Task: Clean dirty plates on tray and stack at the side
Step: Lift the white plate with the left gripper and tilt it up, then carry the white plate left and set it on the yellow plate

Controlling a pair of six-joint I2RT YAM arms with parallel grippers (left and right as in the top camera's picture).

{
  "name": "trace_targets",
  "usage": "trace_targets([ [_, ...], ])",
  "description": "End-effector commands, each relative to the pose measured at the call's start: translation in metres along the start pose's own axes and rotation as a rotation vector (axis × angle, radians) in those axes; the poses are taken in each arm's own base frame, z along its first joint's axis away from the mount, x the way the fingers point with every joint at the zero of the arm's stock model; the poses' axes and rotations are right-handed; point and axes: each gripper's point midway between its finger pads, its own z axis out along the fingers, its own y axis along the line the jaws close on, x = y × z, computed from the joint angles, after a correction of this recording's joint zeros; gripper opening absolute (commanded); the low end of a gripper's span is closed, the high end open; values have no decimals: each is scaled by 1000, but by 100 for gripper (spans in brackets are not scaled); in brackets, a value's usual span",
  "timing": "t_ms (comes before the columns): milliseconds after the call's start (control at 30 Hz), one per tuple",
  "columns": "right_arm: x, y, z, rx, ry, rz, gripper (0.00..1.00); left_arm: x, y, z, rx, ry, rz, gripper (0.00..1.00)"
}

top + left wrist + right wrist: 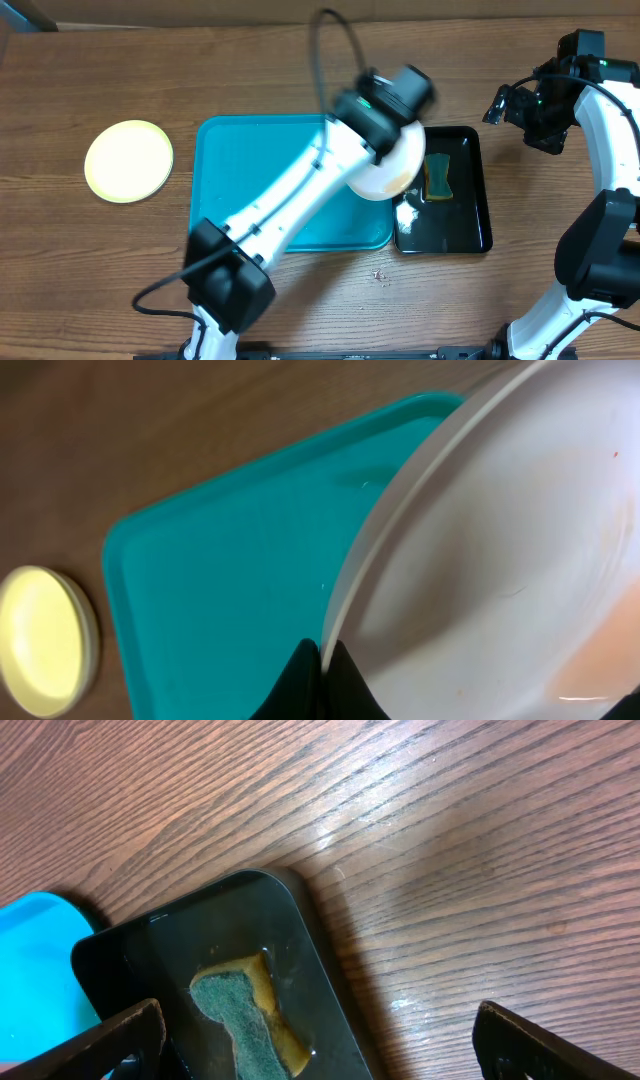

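Currently: left gripper (322, 660) clenched on the rim of a white plate (500, 560), held over the right edge of the tray (240, 160). Right gripper (320, 1050) spread, empty, near the black tray (470, 230) holding the sponge (438, 177). Placing step likely; next, the left must release that plate.

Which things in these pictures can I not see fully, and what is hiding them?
Overhead: the left arm covers much of the white plate and the middle of the tray.
Left wrist: only the tips of the left gripper show; the right edge cuts off the white plate.
Right wrist: the bottom edge cuts off the sponge's lower end.
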Motion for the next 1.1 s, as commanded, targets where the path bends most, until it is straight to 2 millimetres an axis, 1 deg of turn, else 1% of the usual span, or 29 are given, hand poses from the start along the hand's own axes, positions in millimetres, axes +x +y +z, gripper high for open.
trace_targets([
  [0, -3, 3, -9, -11, -27, -1, 100, -23, -1, -45, -194, -212, 23, 4],
  [67, -3, 3, -9, -11, -27, -1, 100, -25, -12, -66, -261, -295, 68, 4],
  [100, -3, 3, -9, -11, -27, -1, 100, -26, -21, -83, -304, -356, 102, 4],
  [133, -3, 3, -9, -11, -27, -1, 100, -26, -25, -90, -322, -384, 116, 4],
  [300, -3, 3, -9, -11, -27, -1, 100, -26, -47, -144, -453, -575, 173, 4],
  [400, -3, 3, -9, -11, -27, -1, 100, -25, -55, -162, -482, -637, 175, 4],
  [500, -3, 3, -9, -11, -27, -1, 100, -24, -59, -167, -478, -654, 174, 4],
  [667, -3, 3, -9, -11, -27, -1, 100, -25, -56, -164, -477, -647, 163, 4],
  [733, -3, 3, -9, -11, -27, -1, 100, -25, -59, -155, -432, -615, 162, 4],
  [767, -3, 3, -9, -11, -27, -1, 100, -23, -63, -147, -388, -585, 168, 4],
  [867, -3, 3, -9, -11, -27, -1, 100, -19, -72, -114, -225, -458, 171, 4],
  [933, -3, 3, -9, -11, -27, -1, 100, -18, -71, -95, -135, -379, 152, 4],
  [1067, -3, 3, -9, -11, -27, -1, 100, -18, -61, -53, 58, -205, 62, 4],
])
